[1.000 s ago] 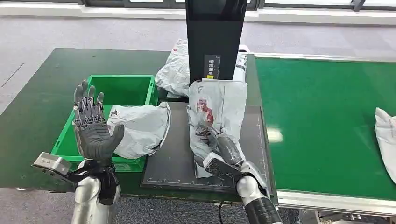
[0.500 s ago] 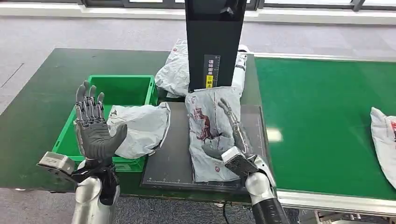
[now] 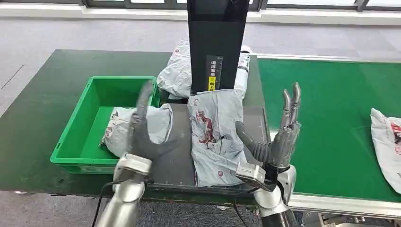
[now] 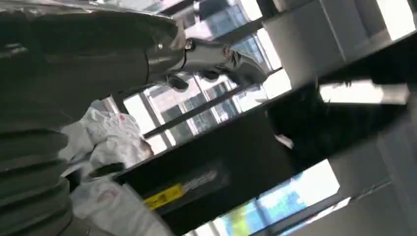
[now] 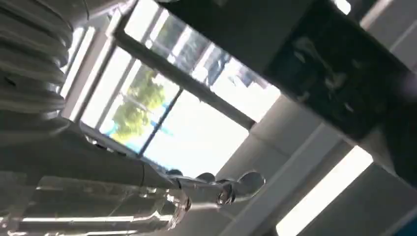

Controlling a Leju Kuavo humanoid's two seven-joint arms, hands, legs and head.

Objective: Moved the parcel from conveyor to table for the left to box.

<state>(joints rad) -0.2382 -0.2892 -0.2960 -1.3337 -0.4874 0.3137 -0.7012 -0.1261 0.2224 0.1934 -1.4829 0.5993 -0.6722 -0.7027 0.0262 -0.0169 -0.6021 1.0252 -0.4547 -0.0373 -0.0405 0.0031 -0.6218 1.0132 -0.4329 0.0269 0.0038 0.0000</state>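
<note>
A grey parcel (image 3: pixel 213 137) with a red print lies flat on the black mat (image 3: pixel 177 161), its far end under the black scanner post (image 3: pixel 217 42). My right hand (image 3: pixel 277 142) is raised just right of the parcel, fingers spread upward, holding nothing. My left hand (image 3: pixel 142 132) stands edge-on between the parcel and the green box (image 3: pixel 122 79), also empty with fingers apart. A second grey parcel (image 3: pixel 137 124) lies partly in the box and over its right wall. In the left wrist view the left hand (image 4: pixel 98 54) points at the scanner post (image 4: pixel 211 167).
More grey parcels (image 3: pixel 176 71) are heaped behind the scanner post. Another parcel (image 3: pixel 387 142) lies on the bright green conveyor (image 3: pixel 326 118) at the right edge. The dark green table (image 3: pixel 42 94) extends left of the box.
My right hand has let go of the parcel on the mat and risen to its right. My left hand has swung right from the box's front toward the mat.
</note>
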